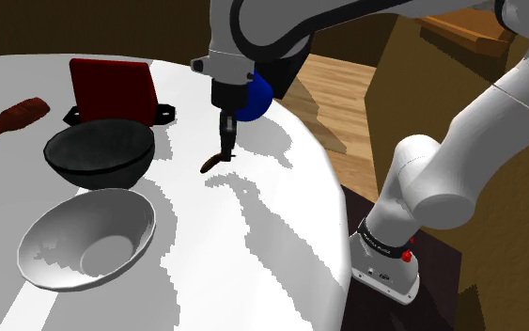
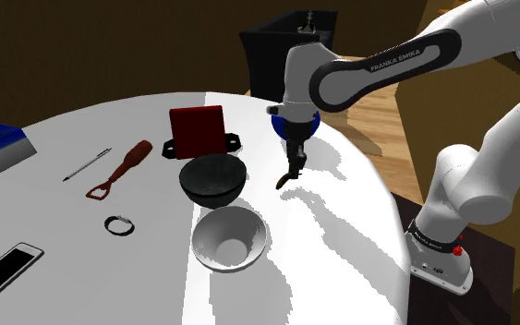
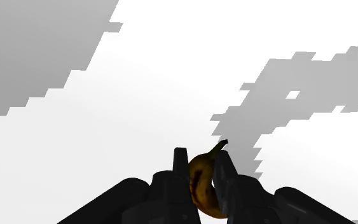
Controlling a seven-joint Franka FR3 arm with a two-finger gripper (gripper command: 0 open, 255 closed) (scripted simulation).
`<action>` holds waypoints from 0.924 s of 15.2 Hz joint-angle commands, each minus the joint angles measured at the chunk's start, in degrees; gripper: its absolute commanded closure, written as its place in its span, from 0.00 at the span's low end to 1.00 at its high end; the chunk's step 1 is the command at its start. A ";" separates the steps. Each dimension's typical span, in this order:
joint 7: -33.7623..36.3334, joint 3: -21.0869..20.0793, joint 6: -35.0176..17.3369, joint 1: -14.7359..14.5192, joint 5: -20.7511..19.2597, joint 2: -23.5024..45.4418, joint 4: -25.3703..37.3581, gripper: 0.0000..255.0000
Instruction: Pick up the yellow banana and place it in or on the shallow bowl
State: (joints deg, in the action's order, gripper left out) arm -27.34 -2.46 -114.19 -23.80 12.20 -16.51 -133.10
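half done: all-black two-finger gripper point(image 3: 201, 167) clasps the brown-spotted yellow banana point(image 3: 204, 189); shoulder view: rounded black bowl point(image 1: 102, 171) at nine o'clock, wide pale grey bowl point(image 1: 54, 237) at eight, both unfilled.

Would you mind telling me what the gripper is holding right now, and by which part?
The gripper is shut on the banana, clasping it across its thick middle, with the stem end poking out beyond the gripper.

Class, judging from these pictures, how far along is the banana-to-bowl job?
Done: the gripper is shut on the brownish-yellow banana. In hand: the banana hangs low over the white table, beside the dark bowl. Left: carrying it over and letting go; neither the dark bowl nor the white bowl holds it.
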 commanded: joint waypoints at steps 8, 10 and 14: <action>1.19 0.22 6.98 0.16 -0.57 -1.62 5.42 1.00; 1.44 0.27 8.51 0.18 -0.68 -1.85 6.75 1.00; 1.94 0.36 11.56 0.22 -0.86 -2.14 9.54 1.00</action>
State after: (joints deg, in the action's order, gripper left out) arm -25.58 -2.10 -103.45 -23.57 11.39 -18.69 -124.41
